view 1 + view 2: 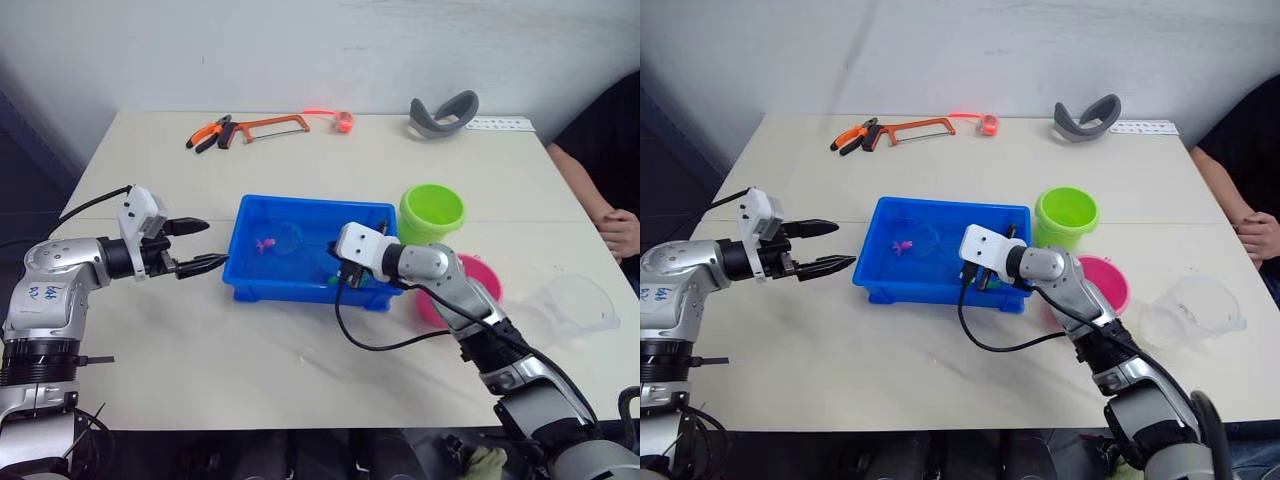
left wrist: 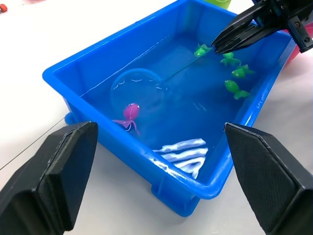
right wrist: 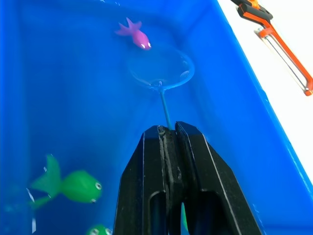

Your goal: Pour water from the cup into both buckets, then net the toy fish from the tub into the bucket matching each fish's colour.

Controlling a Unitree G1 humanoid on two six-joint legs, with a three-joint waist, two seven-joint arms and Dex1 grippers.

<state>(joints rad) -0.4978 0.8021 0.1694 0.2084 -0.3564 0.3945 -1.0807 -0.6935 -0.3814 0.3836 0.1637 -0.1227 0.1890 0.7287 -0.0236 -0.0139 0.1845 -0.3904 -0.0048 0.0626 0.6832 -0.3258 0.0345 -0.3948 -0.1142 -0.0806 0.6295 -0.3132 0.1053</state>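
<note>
Right wrist view: right pincer grips the net beside a pink fish; left pincer released.

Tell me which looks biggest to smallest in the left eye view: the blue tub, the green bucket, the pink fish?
1. Blue tub, clearly the biggest.
2. Green bucket, much smaller than the tub.
3. Pink fish, a tiny speck inside the tub.

All three sit at a similar distance from the camera, so the order is safe.
</note>
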